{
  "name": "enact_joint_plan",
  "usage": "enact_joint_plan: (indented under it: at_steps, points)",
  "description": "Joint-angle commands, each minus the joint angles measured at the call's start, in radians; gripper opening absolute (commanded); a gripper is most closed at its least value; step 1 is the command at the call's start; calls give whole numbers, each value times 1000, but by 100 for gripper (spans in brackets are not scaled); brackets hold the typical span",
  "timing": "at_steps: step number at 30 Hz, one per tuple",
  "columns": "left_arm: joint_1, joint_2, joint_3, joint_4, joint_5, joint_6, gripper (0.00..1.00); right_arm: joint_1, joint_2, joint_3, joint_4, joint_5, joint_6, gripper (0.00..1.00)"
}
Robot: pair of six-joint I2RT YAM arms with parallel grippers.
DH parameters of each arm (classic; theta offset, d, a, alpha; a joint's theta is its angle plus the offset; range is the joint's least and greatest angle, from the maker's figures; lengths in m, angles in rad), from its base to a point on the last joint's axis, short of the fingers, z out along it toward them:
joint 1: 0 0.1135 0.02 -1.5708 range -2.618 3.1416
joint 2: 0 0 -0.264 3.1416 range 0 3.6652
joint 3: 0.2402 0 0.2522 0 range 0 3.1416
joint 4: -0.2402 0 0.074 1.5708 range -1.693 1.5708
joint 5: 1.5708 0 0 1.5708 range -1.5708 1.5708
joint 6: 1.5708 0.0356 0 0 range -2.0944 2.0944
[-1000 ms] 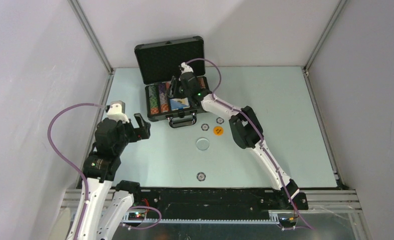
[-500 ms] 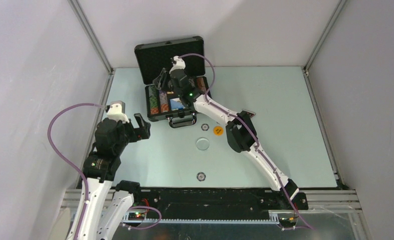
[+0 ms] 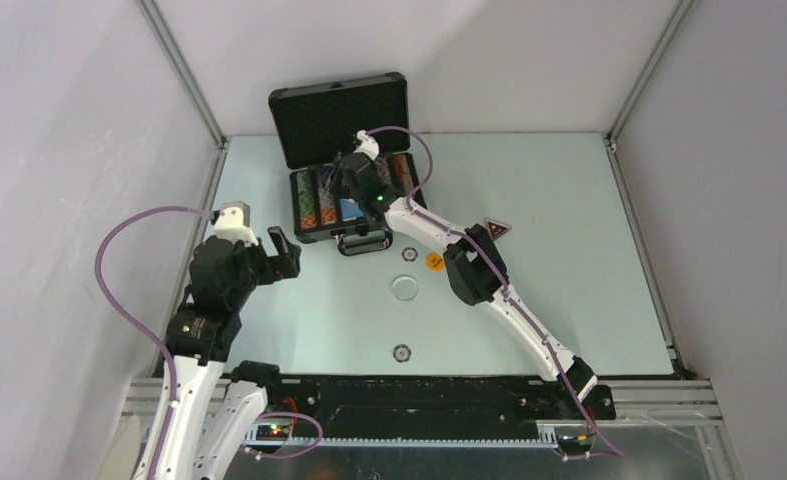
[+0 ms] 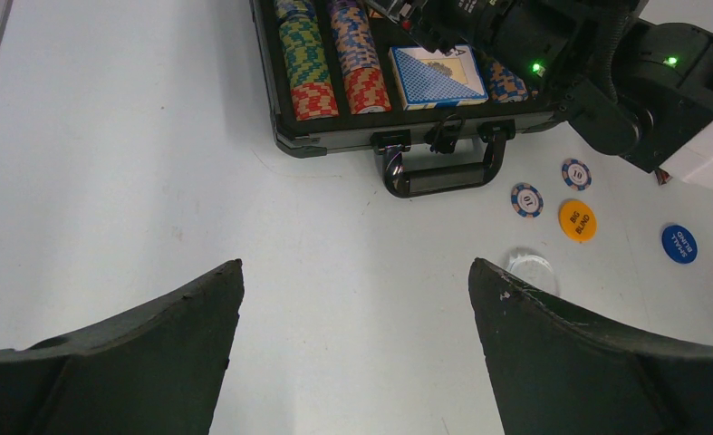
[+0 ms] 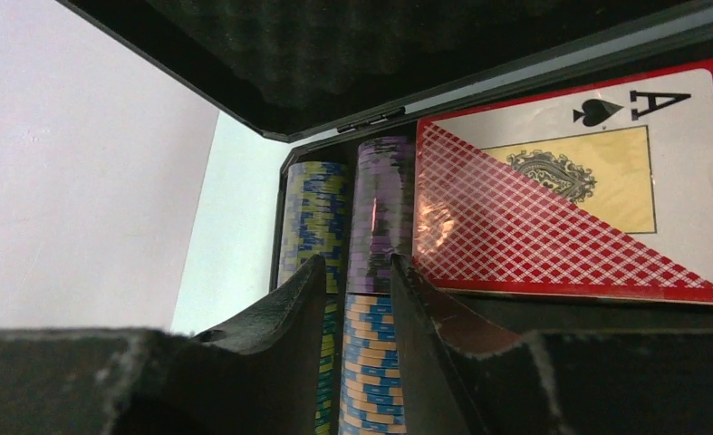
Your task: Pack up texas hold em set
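Note:
The black briefcase (image 3: 304, 235) stands open at the back, foam lid (image 3: 339, 115) up. It holds rows of chips (image 4: 305, 54), a blue card deck (image 4: 436, 77) and a red-patterned deck (image 5: 570, 208). My right gripper (image 3: 347, 185) hangs low over the chip rows. In its wrist view the right gripper (image 5: 356, 263) has its jaws a little apart, with an orange-blue chip row (image 5: 370, 362) showing between them. My left gripper (image 3: 287, 255) is open and empty left of the case, and the left wrist view shows the left gripper (image 4: 354, 272) over bare table.
On the table in front of the case lie an orange button (image 3: 435, 261), a clear button (image 3: 404, 289), two striped chips (image 3: 408, 254) (image 3: 401, 352) and a dark triangular marker (image 3: 496, 229). The left wrist view also shows a blue button (image 4: 679, 243). Walls stand on three sides.
My right gripper has moved slightly left over the chip rows. Its elbow shifted left and uncovered the triangular marker. The left arm has not moved.

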Motion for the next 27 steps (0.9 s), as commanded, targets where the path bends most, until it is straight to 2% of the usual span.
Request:
enact_joint_plan:
  at_steps: [1,11,20,21,24,27]
  points:
    - [2,-2,6,18,14,24,98,0,-26,43,-54,112,19,36]
    - [1,-2,6,19,14,24,98,-7,-39,37,-123,201,0,36]
    - [2,2,6,19,13,26,98,-3,-85,-7,-51,199,-61,38]
    - [2,2,7,19,13,25,98,-3,-104,-35,-35,170,-66,39]
    - [1,3,6,19,12,26,98,-9,-154,-160,165,47,-79,42]
    - [2,4,5,19,12,26,98,-10,-173,-189,314,-112,-84,44]
